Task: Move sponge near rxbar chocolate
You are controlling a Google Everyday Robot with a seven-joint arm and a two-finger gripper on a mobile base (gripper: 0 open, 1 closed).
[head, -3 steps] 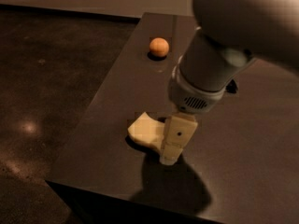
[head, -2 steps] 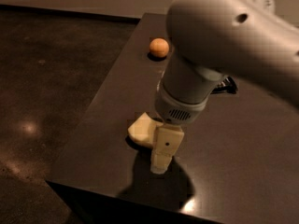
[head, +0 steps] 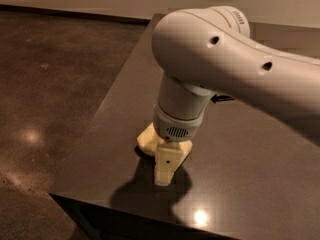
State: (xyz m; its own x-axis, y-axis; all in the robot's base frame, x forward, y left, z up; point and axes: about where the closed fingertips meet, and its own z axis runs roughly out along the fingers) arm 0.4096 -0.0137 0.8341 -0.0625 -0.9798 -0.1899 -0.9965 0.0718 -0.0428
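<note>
The pale yellow sponge (head: pixel 148 140) lies on the dark table (head: pixel 250 184) near its front left corner. My gripper (head: pixel 164 168) points straight down and stands right over the sponge's front side, covering much of it. A small black sliver (head: pixel 221 99) shows behind the arm further back on the table. It may be the rxbar chocolate, but most of it is hidden.
My large white arm (head: pixel 225 59) spans the upper right and hides the back of the table. The table's front edge (head: pixel 125 204) and left edge (head: pixel 107 101) are close to the sponge. Brown floor (head: pixel 50 84) lies to the left.
My arm has swung left and toward the camera and now hides the orange ball. My gripper has shifted left over the sponge. The sponge has stayed in place.
</note>
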